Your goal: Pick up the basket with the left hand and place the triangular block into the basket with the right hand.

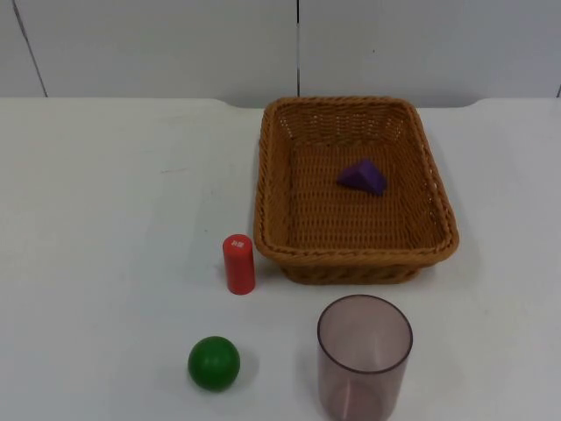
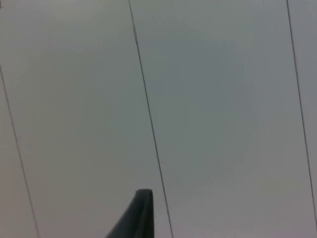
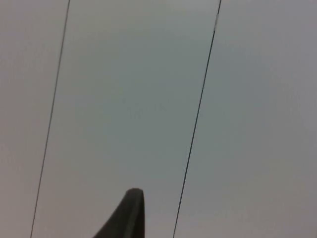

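A brown wicker basket (image 1: 351, 255) stands on the white table, right of the middle. Inside it, toward its back right, lies the purple triangular block (image 1: 362, 176). My left gripper (image 2: 142, 215) is raised and faces the grey partition wall, away from the table and the basket. My right gripper (image 3: 130, 214) is held the same way, facing the grey wall panels. Both arms are moving off the table, and nothing can be seen in either gripper.
A red cylinder (image 1: 238, 263) stands upright just left of the basket's front corner. A green ball (image 1: 214, 362) lies near the front edge. A translucent smoky cup (image 1: 364, 355) stands in front of the basket. The grey wall (image 1: 175, 44) closes the far side.
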### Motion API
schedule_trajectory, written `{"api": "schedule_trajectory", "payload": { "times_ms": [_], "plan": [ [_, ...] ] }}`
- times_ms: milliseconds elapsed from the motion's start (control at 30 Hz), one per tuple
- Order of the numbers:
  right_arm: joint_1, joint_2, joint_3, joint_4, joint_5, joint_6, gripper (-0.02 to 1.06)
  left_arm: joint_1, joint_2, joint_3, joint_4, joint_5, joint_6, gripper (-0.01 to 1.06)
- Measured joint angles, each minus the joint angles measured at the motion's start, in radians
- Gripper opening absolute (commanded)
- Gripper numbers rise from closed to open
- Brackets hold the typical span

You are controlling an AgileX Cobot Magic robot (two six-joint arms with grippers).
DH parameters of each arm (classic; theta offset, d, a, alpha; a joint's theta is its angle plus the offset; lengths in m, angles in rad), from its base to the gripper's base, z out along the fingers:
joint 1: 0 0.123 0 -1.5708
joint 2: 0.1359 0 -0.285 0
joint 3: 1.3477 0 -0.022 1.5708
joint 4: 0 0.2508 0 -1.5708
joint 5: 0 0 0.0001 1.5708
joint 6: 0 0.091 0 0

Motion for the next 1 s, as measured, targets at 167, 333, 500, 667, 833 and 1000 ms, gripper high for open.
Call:
{"api": "schedule_trajectory", "payload": {
  "times_ms": [167,333,500,667,833,1000],
  "plan": [
    [0.0,-0.049,0.0,0.01,0.039,-0.016,1.05,0.004,-0.087,0.002,-0.006,0.054,0.007,1.05],
    [0.0,-0.049,0.0,0.082,0.054,-0.074,1.05,0.012,-0.129,0.002,-0.017,0.07,0.009,1.05],
    [0.0,-0.049,0.0,0.112,0.076,-0.08,1.05,0.012,-0.133,0.002,-0.017,0.112,0.011,1.05],
    [0.041,-0.049,0.0,0.157,0.095,-0.113,1.05,0.012,-0.163,0.012,-0.017,0.149,0.013,1.05],
    [0.077,-0.049,0.0,0.135,0.124,-0.113,1.05,0.012,-0.191,0.072,-0.037,0.166,0.009,1.05],
    [0.077,-0.049,0.0,0.135,0.152,-0.113,1.05,0.012,-0.211,0.156,-0.051,0.18,0.007,1.05]
  ]
}}
